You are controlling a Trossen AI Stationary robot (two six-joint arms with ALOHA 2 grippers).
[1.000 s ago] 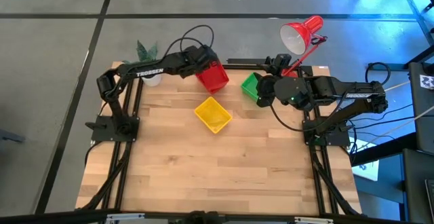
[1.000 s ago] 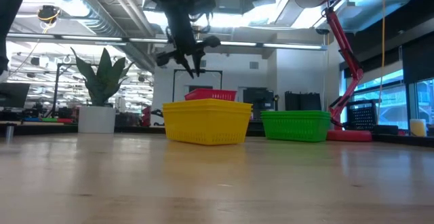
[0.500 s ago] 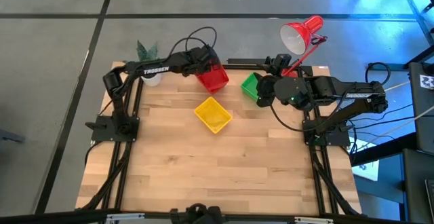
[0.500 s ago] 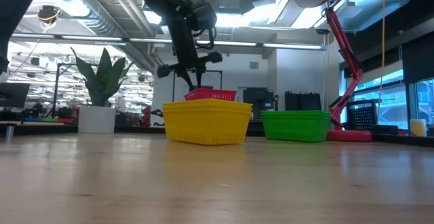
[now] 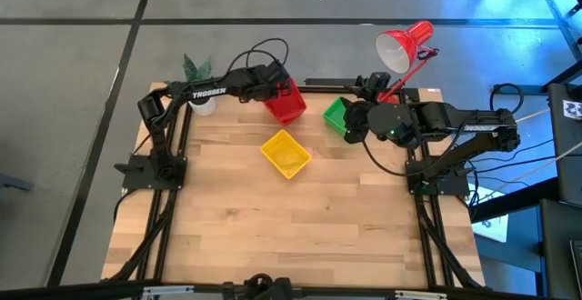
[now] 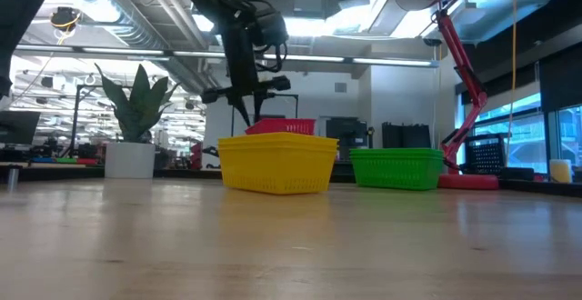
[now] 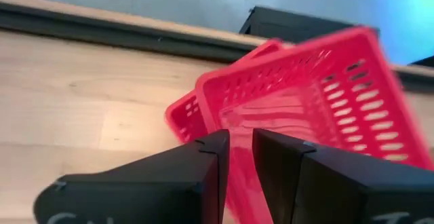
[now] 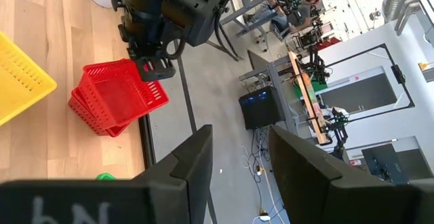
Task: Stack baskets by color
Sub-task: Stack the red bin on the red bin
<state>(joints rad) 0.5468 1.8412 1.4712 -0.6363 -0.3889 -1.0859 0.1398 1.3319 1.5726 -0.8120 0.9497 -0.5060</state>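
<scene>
Two red baskets stand stacked at the table's far edge, the upper one askew on the lower one. My left gripper comes down on the upper one's long wall with a narrow gap between its fingers. Its tips are at rim height in the low view. A yellow basket rests on its floor mid-table. A green basket sits at the far right. Beside it my right gripper is raised above the table, open, with nothing between its fingers. My left gripper slants down from the table's left over the upper red basket's long wall. One finger stands outside that wall and the other over the inside. Whether either finger touches the wall, I cannot tell.
A red desk lamp stands at the far right corner, its base beside the green basket. A white potted plant is at the far left corner. The near half of the wooden table is bare.
My left gripper has sunk toward the red baskets and rolled at the wrist, its finger gap unchanged. The red baskets have kept their place.
</scene>
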